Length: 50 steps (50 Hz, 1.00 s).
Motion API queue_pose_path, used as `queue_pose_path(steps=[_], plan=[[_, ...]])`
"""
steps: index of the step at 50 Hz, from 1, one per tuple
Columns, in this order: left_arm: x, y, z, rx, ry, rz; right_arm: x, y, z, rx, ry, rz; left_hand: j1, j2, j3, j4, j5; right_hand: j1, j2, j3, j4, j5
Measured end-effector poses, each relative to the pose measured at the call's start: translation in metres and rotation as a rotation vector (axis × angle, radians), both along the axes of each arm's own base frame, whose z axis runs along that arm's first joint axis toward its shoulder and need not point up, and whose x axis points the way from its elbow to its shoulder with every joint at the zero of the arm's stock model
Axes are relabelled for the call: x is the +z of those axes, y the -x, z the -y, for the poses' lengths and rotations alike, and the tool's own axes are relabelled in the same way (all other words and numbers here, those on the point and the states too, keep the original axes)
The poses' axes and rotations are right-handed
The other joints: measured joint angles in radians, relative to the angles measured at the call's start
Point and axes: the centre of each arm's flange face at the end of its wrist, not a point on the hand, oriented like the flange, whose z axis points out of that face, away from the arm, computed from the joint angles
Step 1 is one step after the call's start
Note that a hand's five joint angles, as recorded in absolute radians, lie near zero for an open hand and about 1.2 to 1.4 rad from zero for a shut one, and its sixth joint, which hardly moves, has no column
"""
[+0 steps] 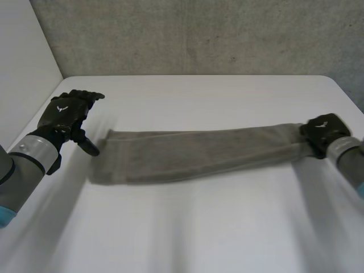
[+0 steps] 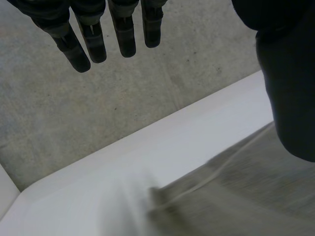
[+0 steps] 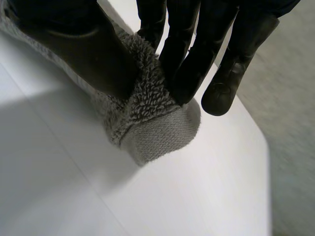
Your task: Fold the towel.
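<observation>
A grey towel [image 1: 199, 152] lies as a long narrow band across the white table [image 1: 187, 227]. My right hand [image 1: 323, 132] is at the band's right end. In the right wrist view its thumb and fingers [image 3: 184, 59] pinch the fluffy end of the towel [image 3: 152, 123]. My left hand [image 1: 68, 114] hovers off the band's left end, apart from it, with straight fingers [image 2: 93, 39] holding nothing. The towel's left end [image 2: 236, 191] lies below that hand's thumb.
A grey concrete wall [image 1: 199, 34] stands behind the table's far edge. A white panel [image 1: 23, 68] rises at the left. Bare tabletop stretches in front of the towel.
</observation>
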Motion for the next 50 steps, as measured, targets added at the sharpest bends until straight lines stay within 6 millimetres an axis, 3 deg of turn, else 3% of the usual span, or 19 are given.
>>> queue_pose_path(steps=[7,9,12,15,18,19,21,23,24,27,29,34,37,42,45,50], plan=[[0.003,-0.004,0.002,0.013,0.009,-0.002,0.011,0.057,0.024,-0.103,0.042,-0.228,0.0,0.0,0.0,0.0,0.0,0.0,0.0,0.019,0.0,0.0],[0.005,-0.005,0.002,0.016,0.013,-0.003,0.023,0.076,0.034,-0.159,0.079,-0.327,0.0,0.0,0.0,0.0,0.0,0.004,0.0,0.02,0.0,0.0],[0.006,-0.005,0.002,0.016,0.018,-0.004,0.037,0.077,0.039,-0.18,0.127,-0.372,0.0,0.0,0.0,0.0,0.0,0.004,0.0,0.02,0.0,0.0],[0.008,-0.004,0.002,0.014,0.024,-0.005,0.061,0.051,0.037,-0.144,0.21,-0.358,0.0,0.0,0.0,0.0,0.0,0.005,0.0,0.02,0.0,0.0],[0.012,-0.002,0.002,0.009,0.035,-0.007,0.086,0.001,0.022,-0.043,0.306,-0.285,0.0,0.0,0.0,0.0,0.0,0.005,0.0,0.021,0.0,0.0],[0.012,-0.002,0.002,0.008,0.037,-0.007,0.089,-0.007,0.019,-0.026,0.318,-0.272,0.0,0.0,0.0,0.0,0.0,0.005,0.0,0.022,0.0,0.0],[0.014,-0.001,0.002,0.004,0.043,-0.008,0.101,-0.043,0.002,0.062,0.368,-0.209,0.0,0.0,0.0,0.0,0.0,0.005,0.0,0.029,0.0,0.0],[0.015,0.0,0.002,0.003,0.047,-0.009,0.105,-0.06,-0.008,0.108,0.387,-0.179,0.0,0.0,0.0,0.0,0.0,0.005,0.0,0.029,0.0,0.0],[0.016,0.001,0.002,0.001,0.051,-0.009,0.107,-0.083,-0.022,0.175,0.406,-0.146,0.0,0.0,0.0,0.0,0.0,0.006,0.0,0.029,0.0,0.0],[0.018,0.003,0.001,-0.004,0.056,-0.01,0.103,-0.13,-0.057,0.326,0.421,-0.09,0.0,0.0,0.0,0.0,0.0,0.007,0.0,0.029,0.0,0.0],[0.018,0.005,0.001,-0.01,0.058,-0.01,0.089,-0.168,-0.092,0.461,0.407,-0.059,0.0,0.0,0.0,0.0,0.0,0.007,0.0,0.029,0.0,0.0],[0.017,0.008,-0.002,-0.02,0.054,-0.009,0.041,-0.214,-0.147,0.65,0.311,-0.067,0.0,0.0,0.0,0.0,0.0,0.007,0.0,0.028,0.0,0.0],[0.015,0.008,-0.003,-0.024,0.049,-0.008,0.017,-0.223,-0.163,0.699,0.258,-0.085,0.0,0.0,0.0,0.0,0.0,-0.053,-0.059,-0.03,-0.046,-0.046],[0.013,0.009,-0.003,-0.027,0.043,-0.007,-0.001,-0.225,-0.169,0.711,0.203,-0.089,0.0,0.0,0.0,0.0,0.0,-0.898,-0.884,-0.84,-0.885,-0.919],[0.012,0.01,-0.004,-0.029,0.041,-0.006,0.011,-0.221,-0.165,0.681,0.2,-0.034,0.0,0.0,0.0,0.0,0.0,-1.062,-1.038,-1.04,-1.083,-1.098],[0.012,0.011,-0.004,-0.031,0.041,-0.005,0.047,-0.204,-0.153,0.598,0.205,0.102,0.0,0.0,0.0,0.0,0.0,-1.087,-1.048,-1.062,-1.088,-1.099]])
